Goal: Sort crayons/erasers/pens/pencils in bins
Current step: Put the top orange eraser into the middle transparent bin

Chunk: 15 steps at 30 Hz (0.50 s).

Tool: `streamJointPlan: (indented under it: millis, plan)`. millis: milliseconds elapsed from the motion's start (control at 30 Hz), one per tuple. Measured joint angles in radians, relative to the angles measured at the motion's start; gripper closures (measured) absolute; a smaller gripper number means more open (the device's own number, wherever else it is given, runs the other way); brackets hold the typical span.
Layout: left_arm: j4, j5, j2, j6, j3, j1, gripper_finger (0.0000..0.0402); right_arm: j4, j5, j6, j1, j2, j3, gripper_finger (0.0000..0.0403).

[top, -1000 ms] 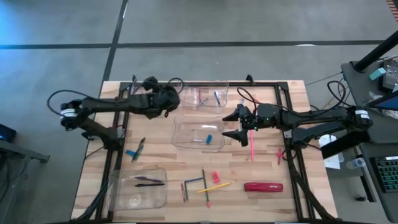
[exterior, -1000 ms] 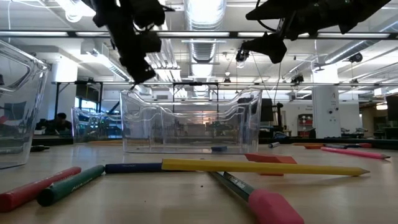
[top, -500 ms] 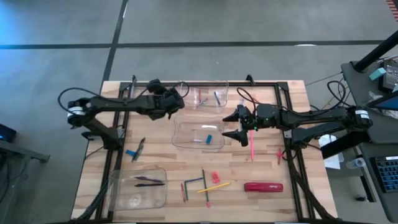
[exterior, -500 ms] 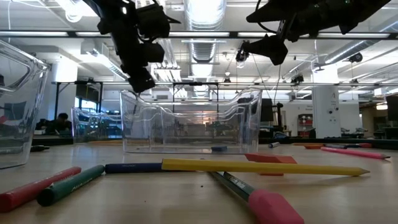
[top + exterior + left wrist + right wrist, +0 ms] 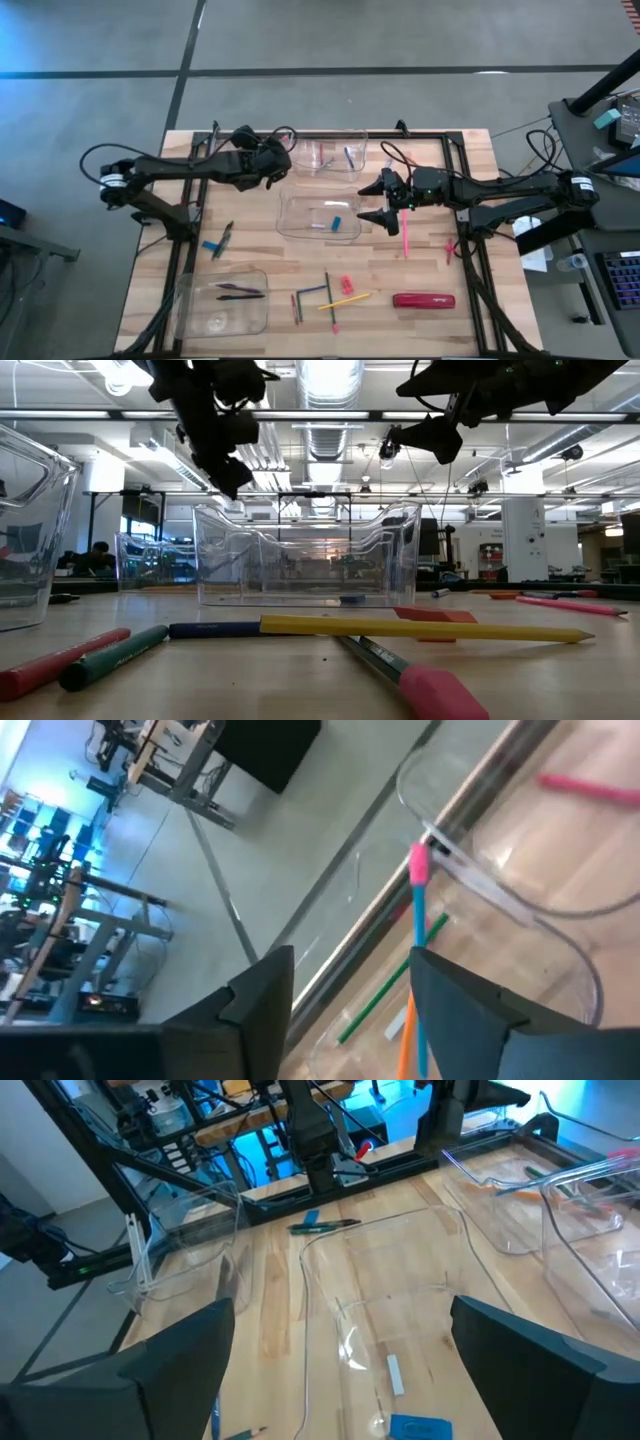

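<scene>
My left gripper (image 5: 283, 165) (image 5: 350, 970) hangs open over the far left bin (image 5: 330, 155). Its wrist view shows a blue stick with a pink end (image 5: 418, 920) inside that bin, along with a green stick (image 5: 385, 995) and an orange one (image 5: 405, 1040). My right gripper (image 5: 372, 200) (image 5: 340, 1320) stands open in the air, just right of the middle bin (image 5: 320, 215), with nothing between its fingers. Loose pencils (image 5: 345, 299) and a pink eraser (image 5: 347, 285) lie near the table's front edge. My left gripper has the blue stick running close along the inner edge of one finger (image 5: 450, 990). I cannot tell whether finger and stick touch. The stick's pink end (image 5: 418, 865) reaches up to the bin's rim.
A third bin (image 5: 222, 300) with dark pens stands at the near left. A large red oblong object (image 5: 424, 299) lies at the near right. A pink stick (image 5: 405, 235) lies under my right gripper. A blue piece and a dark pen (image 5: 218, 242) lie at the left. The middle bin holds a blue block (image 5: 337, 221).
</scene>
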Motion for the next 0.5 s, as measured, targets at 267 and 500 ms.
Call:
streamJointPlan:
  millis: [267, 500]
  plan:
    - [0.083, 0.167, -0.078, -0.027, -0.007, -0.001, 0.0217, -0.002, 0.000, 0.000, -0.002, 0.000, 0.000, 0.0046]
    - [0.321, 0.410, -0.144, -0.024, -0.051, -0.004, 0.0217, -0.028, 0.000, 0.000, -0.002, 0.000, 0.000, 0.0046]
